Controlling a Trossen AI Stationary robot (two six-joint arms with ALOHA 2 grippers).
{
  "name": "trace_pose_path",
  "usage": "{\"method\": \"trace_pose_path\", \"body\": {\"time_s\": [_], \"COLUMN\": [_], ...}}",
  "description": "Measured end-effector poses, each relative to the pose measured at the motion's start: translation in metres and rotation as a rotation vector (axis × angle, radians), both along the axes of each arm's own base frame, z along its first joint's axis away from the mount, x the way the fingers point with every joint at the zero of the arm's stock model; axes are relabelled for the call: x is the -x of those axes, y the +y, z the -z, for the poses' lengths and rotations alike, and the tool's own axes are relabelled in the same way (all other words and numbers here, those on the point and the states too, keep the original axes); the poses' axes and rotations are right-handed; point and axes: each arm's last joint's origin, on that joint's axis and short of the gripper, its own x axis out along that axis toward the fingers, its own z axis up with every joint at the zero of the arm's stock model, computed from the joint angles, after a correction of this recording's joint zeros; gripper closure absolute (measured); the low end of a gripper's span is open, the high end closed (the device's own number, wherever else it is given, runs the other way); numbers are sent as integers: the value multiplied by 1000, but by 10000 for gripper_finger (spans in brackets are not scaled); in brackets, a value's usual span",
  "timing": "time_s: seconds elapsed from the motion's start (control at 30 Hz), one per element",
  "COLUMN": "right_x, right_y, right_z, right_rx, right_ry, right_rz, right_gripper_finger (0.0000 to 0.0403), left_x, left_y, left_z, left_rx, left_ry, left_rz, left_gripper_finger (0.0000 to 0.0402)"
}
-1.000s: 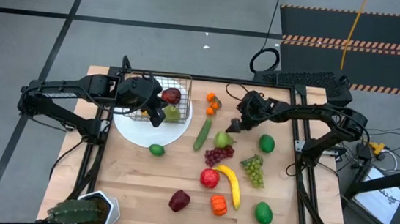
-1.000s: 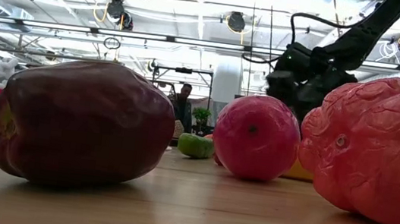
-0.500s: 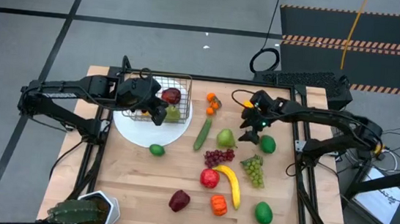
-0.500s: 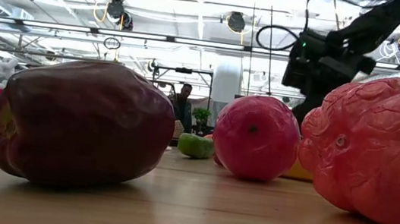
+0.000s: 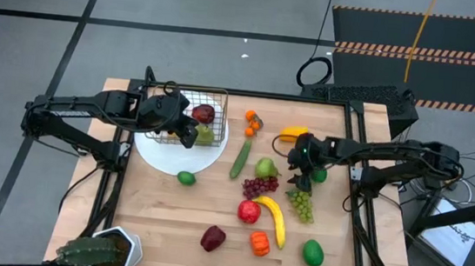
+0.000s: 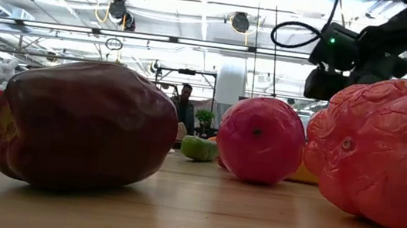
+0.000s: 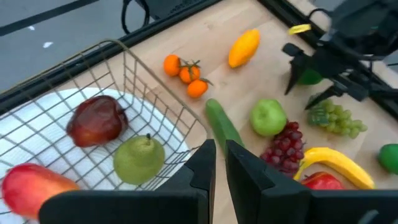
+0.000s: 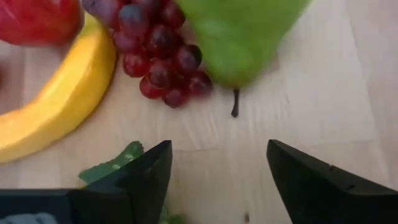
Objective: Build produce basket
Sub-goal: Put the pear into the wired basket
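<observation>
Roughly a quarter done, by my reckoning: the small rectangular basket of thin dark wire (image 5: 207,113) sits on the round white plate (image 5: 158,155) at the far left of the wooden table (image 5: 152,208), and through the left wrist view I count three pieces inside it, a dark red apple (image 7: 96,120), a green pear (image 7: 138,159) and a red-and-yellow fruit (image 7: 31,187) at the near edge; everything else is loose on the boards; the yellow mango (image 5: 291,134) and the small orange fruits (image 5: 252,122) lie toward the far side, the long green cucumber (image 5: 241,158) just beside the plate, a second green pear (image 5: 266,166) touching the purple grapes (image 5: 258,186), then the green grapes (image 5: 302,202), the yellow banana (image 5: 274,218), a bright red apple (image 5: 248,211), a dark red pepper (image 5: 212,237), an orange pepper (image 5: 259,242) and limes (image 5: 312,253) scattered about; my left gripper (image 7: 217,163) hangs over the basket's right rim, fingers pinched together and holding nothing; my right gripper (image 8: 214,167) is low over the table between the second pear and the green grapes, jaws apart with bare wood between them, nothing caught; I judge it is going for the pear or the grape bunch beside it, so a good dozen items remain to carry across.
</observation>
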Motion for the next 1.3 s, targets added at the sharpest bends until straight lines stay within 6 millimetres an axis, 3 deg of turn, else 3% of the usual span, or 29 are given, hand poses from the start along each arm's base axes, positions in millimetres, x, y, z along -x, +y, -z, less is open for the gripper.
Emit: {"method": "trace_pose_path", "body": {"time_s": [0.33,0.67,1.03,1.3], "right_x": [-5,12,16,7], "right_y": [10,13,23,36], "right_z": [10,31,41,49], "right_rx": [214,183,137,156], "right_ry": [-153,-141,-197,-225], "right_rz": [-20,16,33,2], "right_gripper_finger": [211,251,262,262], "left_x": [2,2,4,4], "left_y": [2,2,3,3], "left_z": [1,1,2,2], "left_rx": [-25,-3,-55,-53], "left_ry": [17,-5,25,27], "left_rz": [-57,-101,-108,-113], "left_gripper_finger": [366,366,366,366]}}
